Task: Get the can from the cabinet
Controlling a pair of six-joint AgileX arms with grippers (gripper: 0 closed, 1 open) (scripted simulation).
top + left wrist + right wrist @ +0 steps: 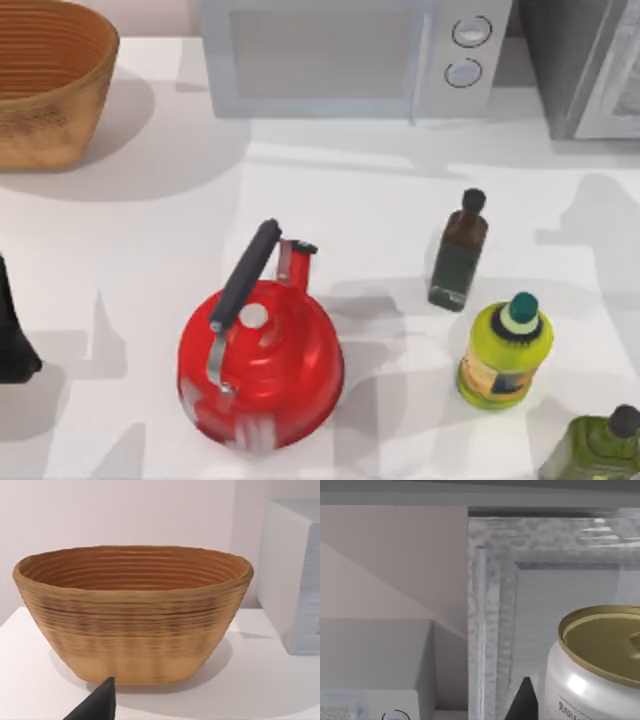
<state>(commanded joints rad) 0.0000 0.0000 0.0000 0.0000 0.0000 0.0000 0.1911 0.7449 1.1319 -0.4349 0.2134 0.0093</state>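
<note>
The can (595, 670) is white with a gold lid and looms large in the right wrist view, right beside the dark tip of my right gripper (524, 702). Behind it rises the grey cabinet (492, 620), whose front frame and inner panel are visible. I cannot tell whether the can is held or whether it stands inside the cabinet. In the top view the cabinet (590, 70) sits at the back right corner. My left arm (14, 335) is parked at the table's left edge, and its gripper (97, 705) faces a wicker basket.
A wicker basket (50, 90) stands at the back left and a microwave (350, 55) at the back middle. A red kettle (265, 365) sits front centre. A dark bottle (458, 255), a yellow-green bottle (505, 355) and an olive bottle (600, 445) stand on the right.
</note>
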